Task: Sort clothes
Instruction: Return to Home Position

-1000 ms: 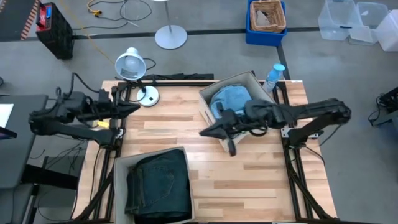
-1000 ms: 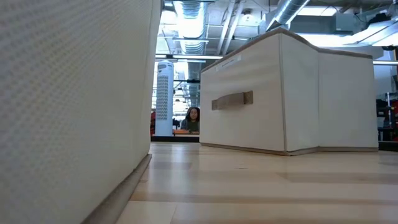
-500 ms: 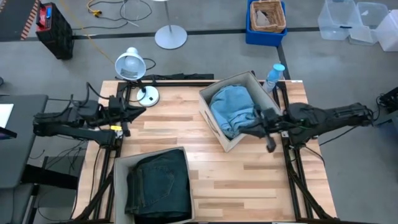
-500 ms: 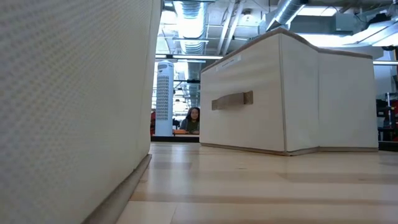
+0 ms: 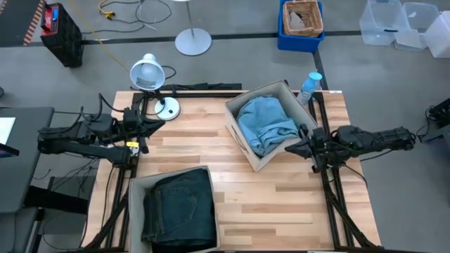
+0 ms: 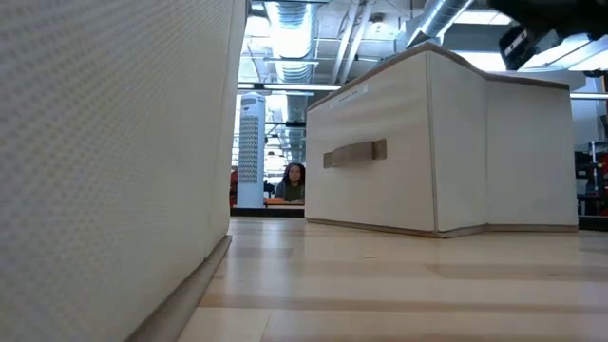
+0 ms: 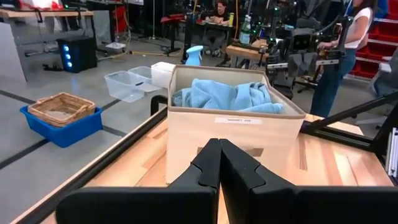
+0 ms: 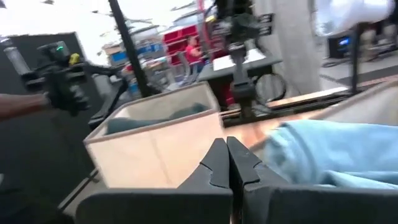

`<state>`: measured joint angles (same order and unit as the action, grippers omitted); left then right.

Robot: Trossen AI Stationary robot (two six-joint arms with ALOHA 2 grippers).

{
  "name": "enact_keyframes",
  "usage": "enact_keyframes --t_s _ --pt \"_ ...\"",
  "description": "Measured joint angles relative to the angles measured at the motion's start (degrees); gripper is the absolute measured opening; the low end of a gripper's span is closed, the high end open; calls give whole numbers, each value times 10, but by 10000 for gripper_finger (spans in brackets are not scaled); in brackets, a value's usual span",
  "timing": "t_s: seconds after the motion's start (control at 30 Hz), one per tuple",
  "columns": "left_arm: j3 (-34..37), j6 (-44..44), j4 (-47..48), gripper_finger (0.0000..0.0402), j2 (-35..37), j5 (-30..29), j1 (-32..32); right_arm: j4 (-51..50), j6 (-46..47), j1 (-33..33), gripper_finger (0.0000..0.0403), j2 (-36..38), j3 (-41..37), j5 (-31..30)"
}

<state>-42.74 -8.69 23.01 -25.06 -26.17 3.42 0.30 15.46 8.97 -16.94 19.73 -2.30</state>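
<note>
A light blue denim piece [image 5: 266, 123] lies bunched in the beige box [image 5: 239, 144] at the table's far right; it also shows in the left wrist view [image 7: 227, 98] and the right wrist view [image 8: 329, 155]. Dark blue-green jeans [image 5: 179, 207] lie in the beige box [image 5: 136, 211] at the near left. The turquoise top and the black garment are out of view. My left gripper [image 5: 160, 120] is shut and empty at the table's left edge [image 7: 219, 165]. My right gripper [image 5: 287, 150] is shut and empty beside the far box, near the right edge [image 8: 227, 160].
A white desk lamp [image 5: 149, 74] stands at the far left corner and a water bottle [image 5: 309, 86] at the far right corner. Bare wood [image 5: 281, 200] lies between the two boxes. People show in the room beyond the table [image 6: 294, 182].
My right gripper has drawn back from over the middle of the table, in front of the far box, toward the table's right edge, and its arm has pulled in across that edge. The clothes have stayed where they were.
</note>
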Motion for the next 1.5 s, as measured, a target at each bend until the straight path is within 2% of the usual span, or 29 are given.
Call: enact_keyframes --t_s 0.17,0.47,0.63,0.73,0.9,1.03,1.1,1.2,1.4,1.5 --pt "0 -17 6 0 0 0 0 1 10 1 0 10 -20 -22" --pt "5 -2 19 0 0 23 0 9 -5 44 0 -49 -19 -23" --pt "59 14 -27 0 2 43 0 33 -46 63 0 -61 -20 -26" --pt "104 22 -85 0 5 61 0 62 -70 75 0 -57 -20 -29" --pt "166 16 -153 0 22 80 0 97 -92 122 0 -56 -20 -30" --pt "192 9 -164 0 38 80 0 142 -111 170 0 -56 -20 -30" --pt "201 8 -165 0 50 80 0 137 -92 190 0 -64 -21 -32" --pt "213 6 -165 0 68 80 0 144 -46 212 0 -81 -53 -53" --pt "225 9 -156 0 106 80 0 308 6 226 0 -116 -146 -94" --pt "225 9 -132 0 120 79 0 344 9 220 0 -133 -170 -101"
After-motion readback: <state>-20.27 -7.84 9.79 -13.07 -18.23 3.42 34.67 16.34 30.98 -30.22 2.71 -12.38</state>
